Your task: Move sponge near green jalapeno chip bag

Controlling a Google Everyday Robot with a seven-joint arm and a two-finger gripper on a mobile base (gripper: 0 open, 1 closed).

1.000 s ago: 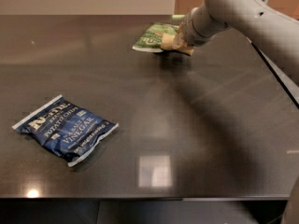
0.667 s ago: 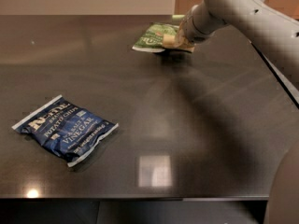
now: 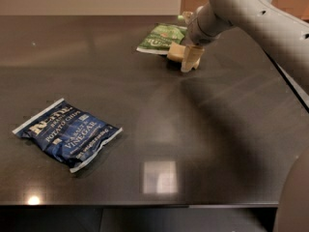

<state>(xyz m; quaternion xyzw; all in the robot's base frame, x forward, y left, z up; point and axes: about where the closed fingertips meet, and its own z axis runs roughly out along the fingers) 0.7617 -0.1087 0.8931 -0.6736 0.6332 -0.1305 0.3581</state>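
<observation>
The pale yellow sponge [image 3: 175, 51] lies on the dark table at the far right, touching the lower right corner of the green jalapeno chip bag [image 3: 161, 37], which lies flat. My gripper [image 3: 189, 58] comes down from the grey arm at the upper right and is right against the sponge's right side, low over the table. The gripper hides part of the sponge.
A larger dark blue salt and vinegar chip bag [image 3: 66, 134] lies flat at the front left. The dark table [image 3: 159, 129] has its front edge at the bottom of the view. The grey arm [image 3: 260, 18] spans the upper right corner.
The gripper has opened and the sponge has come down a little beside the green bag. The blue bag has not moved.
</observation>
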